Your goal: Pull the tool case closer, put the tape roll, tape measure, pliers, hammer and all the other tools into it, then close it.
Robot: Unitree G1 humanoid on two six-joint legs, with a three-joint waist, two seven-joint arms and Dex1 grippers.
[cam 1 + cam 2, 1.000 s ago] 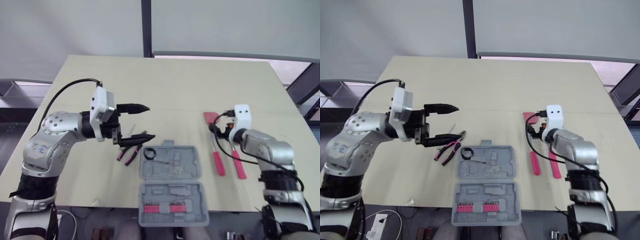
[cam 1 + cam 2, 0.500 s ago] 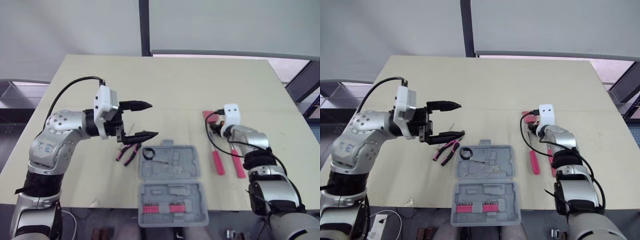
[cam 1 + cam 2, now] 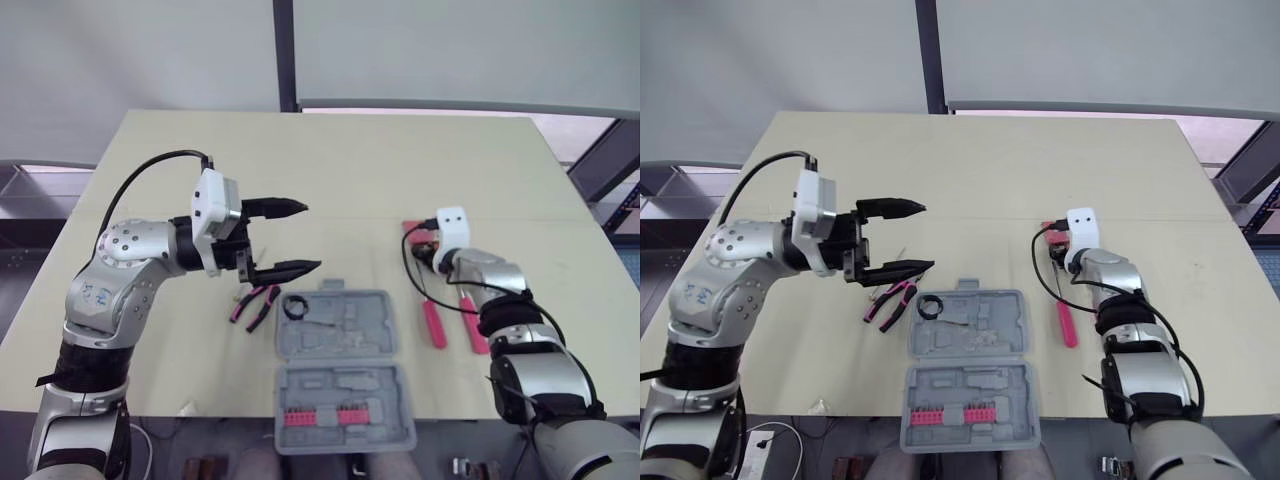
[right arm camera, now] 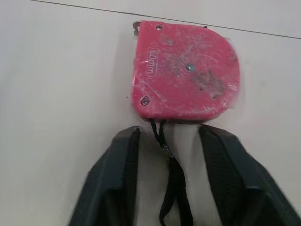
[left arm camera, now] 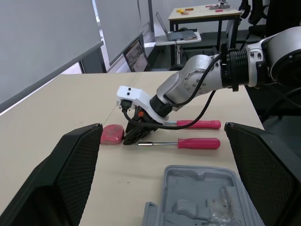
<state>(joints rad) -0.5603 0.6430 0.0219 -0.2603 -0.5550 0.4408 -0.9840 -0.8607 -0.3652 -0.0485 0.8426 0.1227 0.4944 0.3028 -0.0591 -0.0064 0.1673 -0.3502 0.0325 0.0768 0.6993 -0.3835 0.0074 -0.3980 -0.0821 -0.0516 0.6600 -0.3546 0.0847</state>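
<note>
The tool case (image 3: 395, 340) lies open at the near edge of the desk (image 3: 340, 170), both halves flat, so tools can drop straight in. To its left, the left fingers (image 3: 275, 209) hang wide apart and empty above the pliers (image 3: 252, 303), pointing sideways well over the desk. A tape roll (image 3: 298, 306) appears to sit in the case's far left corner. Further right, the right fingers (image 4: 117, 179) are spread low and empty, straddling the strap (image 4: 171, 188) just short of the tape measure (image 4: 186, 70). A screwdriver and the hammer lie nearer.
</note>
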